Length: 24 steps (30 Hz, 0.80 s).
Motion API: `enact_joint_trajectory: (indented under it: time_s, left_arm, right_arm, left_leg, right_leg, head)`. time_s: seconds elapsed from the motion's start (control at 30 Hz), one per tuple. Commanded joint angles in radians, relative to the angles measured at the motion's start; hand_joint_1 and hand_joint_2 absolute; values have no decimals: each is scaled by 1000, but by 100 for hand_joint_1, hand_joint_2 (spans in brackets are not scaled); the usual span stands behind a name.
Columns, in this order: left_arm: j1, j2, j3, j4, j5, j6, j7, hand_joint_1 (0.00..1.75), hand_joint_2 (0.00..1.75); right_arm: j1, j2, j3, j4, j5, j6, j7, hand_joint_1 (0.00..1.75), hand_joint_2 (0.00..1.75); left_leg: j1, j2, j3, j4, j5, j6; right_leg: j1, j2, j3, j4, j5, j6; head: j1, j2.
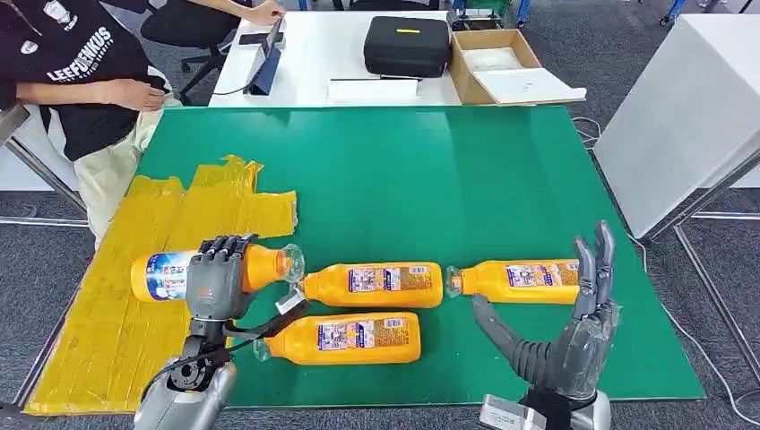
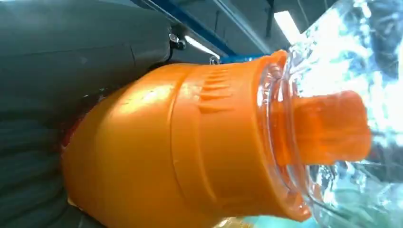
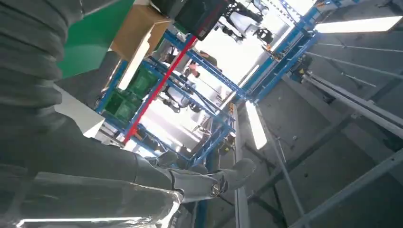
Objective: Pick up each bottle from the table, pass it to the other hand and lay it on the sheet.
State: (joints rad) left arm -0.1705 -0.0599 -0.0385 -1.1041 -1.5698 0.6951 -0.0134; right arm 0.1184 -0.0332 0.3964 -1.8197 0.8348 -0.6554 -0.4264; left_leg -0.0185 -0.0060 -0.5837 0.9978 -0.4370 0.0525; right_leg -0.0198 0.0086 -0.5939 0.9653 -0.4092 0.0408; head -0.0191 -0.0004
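Overhead, from the head view, the left hand (image 1: 215, 278) is clamped around an orange bottle (image 1: 161, 274), which is held crosswise over the yellow sheet (image 1: 134, 296) at its edge nearest the green worktop (image 1: 403, 170); the bottle is lifted. Three more bottles lie on the worktop beside the sheet: a middle bottle (image 1: 376, 284) just off the held one's clear cap, a near bottle (image 1: 345, 338) toward the robot, and a far-right bottle (image 1: 520, 279). The right hand (image 1: 574, 331) stands upright with fingers spread, holding nothing, near the far-right bottle. A person (image 1: 72, 81) sits beyond the sheet.

From the left wrist view, the held bottle's orange shoulder and clear cap (image 2: 332, 128) sit close against the hand.

From the right wrist view, a finger points toward ceiling and racking; no object is held.

Judgement: placing is under way. Lower the bottle flat onto the sheet, well inside its edge, before loosening the fingers, so it cannot roll toward the middle bottle.
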Motion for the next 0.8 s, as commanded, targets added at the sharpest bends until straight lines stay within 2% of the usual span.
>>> enact_joint_trajectory:
  time_s: [0.03, 0.3, 0.5, 0.53, 0.57, 0.77, 0.8]
  left_arm:
    - [-77, 67, -11, 267, -1, 3, 62, 175, 175]
    - [-81, 72, 0, 295, -1, 3, 75, 175, 175]
    - [-70, 70, 71, 318, 1, 3, 70, 175, 175]
    - [-68, 66, 85, 316, 6, 3, 60, 136, 175]
    - [-63, 65, 92, 304, 1, 3, 57, 0, 175]
    - [-68, 60, 104, 316, 5, 3, 58, 0, 175]
    - [-68, 60, 104, 316, 5, 3, 58, 0, 175]
  right_arm:
    - [-42, -17, 10, 103, -2, -43, 14, 0, 175]
    - [-50, -25, 10, 116, -11, -43, 17, 0, 175]
    - [-50, -31, 5, 144, -41, -43, -17, 0, 175]
    - [-49, -28, 5, 143, -38, -43, -17, 0, 175]
    - [-48, -27, 4, 142, -35, -43, -16, 0, 175]
    - [-52, -22, 4, 139, -18, -43, 0, 0, 175]
    - [-52, -22, 4, 139, -18, -43, 0, 0, 175]
  left_leg:
    - [1, 1, 4, -2, -1, -3]
    - [2, 0, 4, -1, -1, -5]
    - [1, 1, 2, -1, -1, -3]
    - [2, 2, 4, -1, -1, -4]
    - [1, 1, 3, -1, -1, -3]
    - [1, 1, 2, -1, -1, -3]
    - [2, 1, 6, -1, -3, -6]
  right_leg:
    - [1, 0, 4, -2, 0, -2]
    - [2, -1, 5, -2, -1, -3]
    - [1, 0, 3, -1, 0, -2]
    - [2, 1, 5, -2, 0, -3]
    - [1, 0, 3, -2, 0, -2]
    - [1, 0, 3, -1, 0, -2]
    - [2, 0, 7, -2, -2, -4]
  head:
    - [0, 0]
    - [0, 0]
    - [0, 0]
    - [0, 0]
    - [0, 0]
    - [0, 0]
    - [0, 0]
